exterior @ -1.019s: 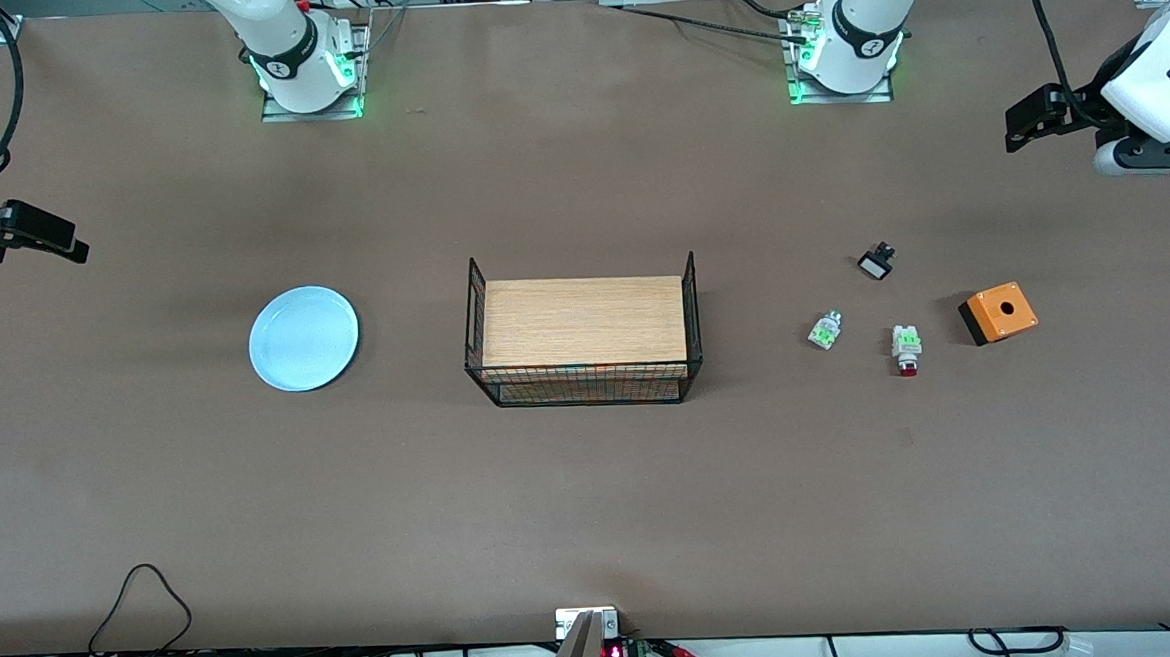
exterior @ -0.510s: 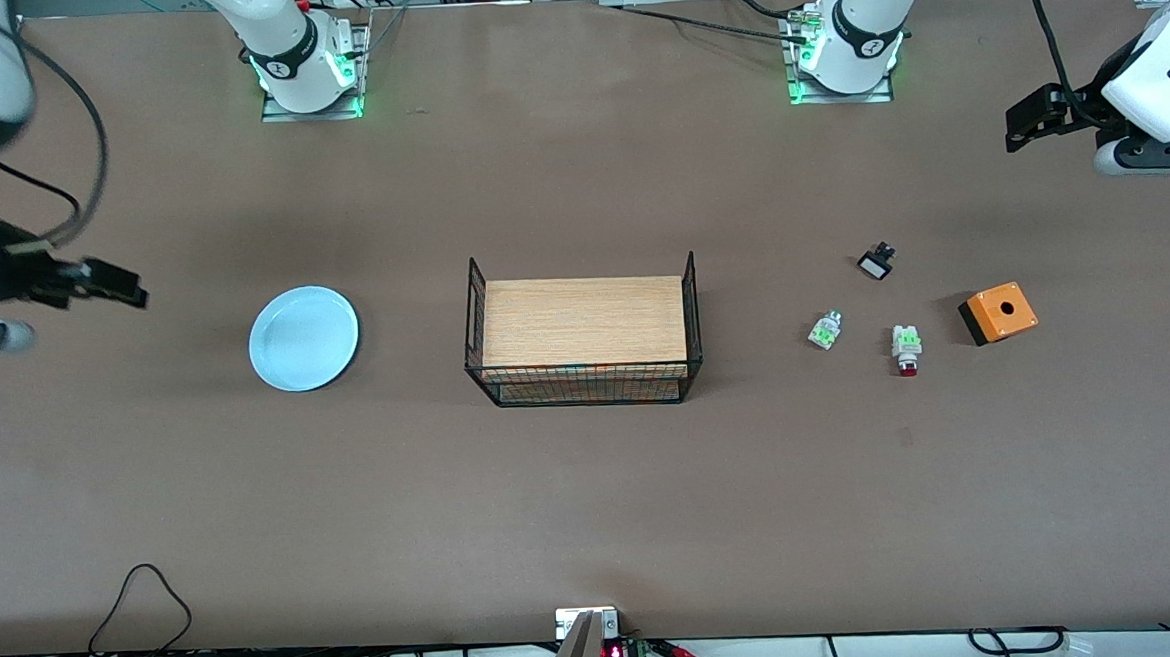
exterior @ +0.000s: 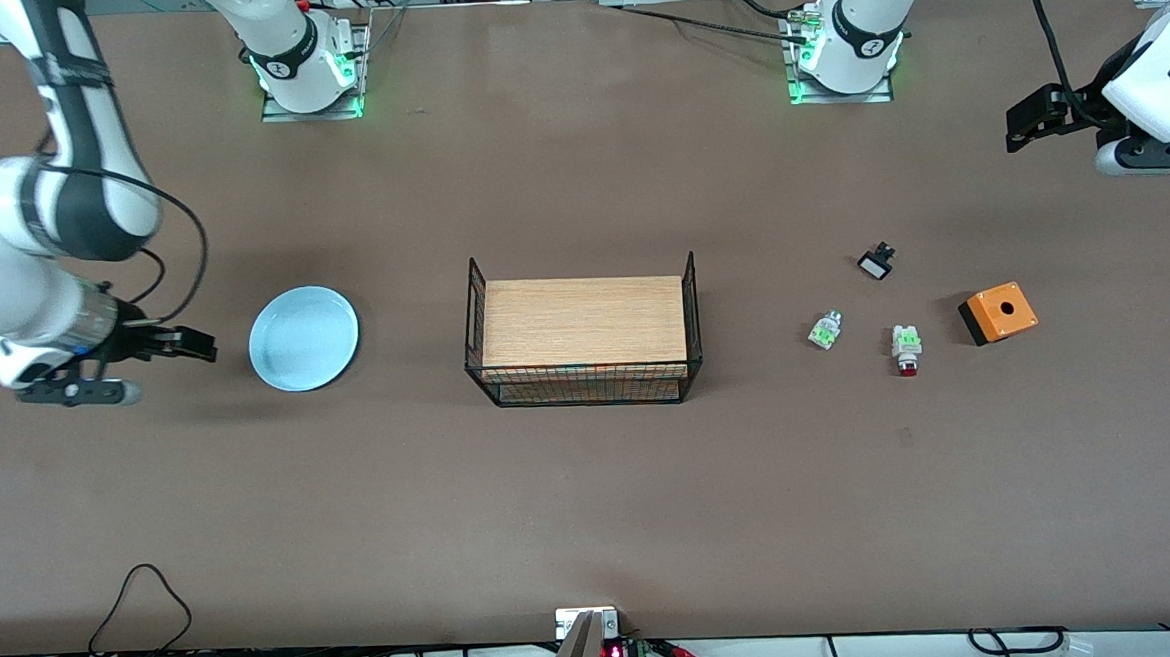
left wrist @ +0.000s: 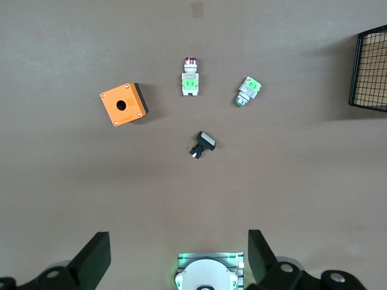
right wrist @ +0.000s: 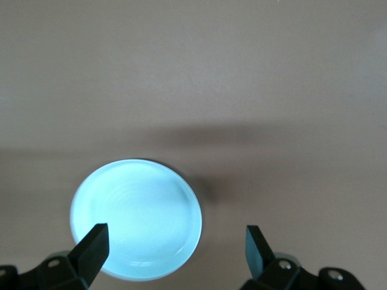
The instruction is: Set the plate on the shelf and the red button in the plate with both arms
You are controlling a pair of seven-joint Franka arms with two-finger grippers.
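The pale light-blue plate [exterior: 303, 338] lies flat on the table toward the right arm's end; it also shows in the right wrist view [right wrist: 136, 219]. My right gripper [exterior: 203, 346] is open and empty still well above the table, coming down toward the plate, its own view [right wrist: 175, 238] looking down at the whole plate. The red button [exterior: 907, 349], white with green clips and a dark red cap, lies toward the left arm's end; it also shows in the left wrist view [left wrist: 190, 81]. My left gripper [exterior: 1017, 131] is open and empty, held high over that end of the table [left wrist: 178, 241], waiting.
A black wire basket with a wooden board [exterior: 582, 331] stands mid-table. Near the red button lie a white-green piece without a cap [exterior: 824, 330], a small black part [exterior: 876, 262] and an orange box with a black base [exterior: 998, 313].
My right arm has swung in from the table's edge and is still coming down toward the plate. The left arm and all objects have not moved.
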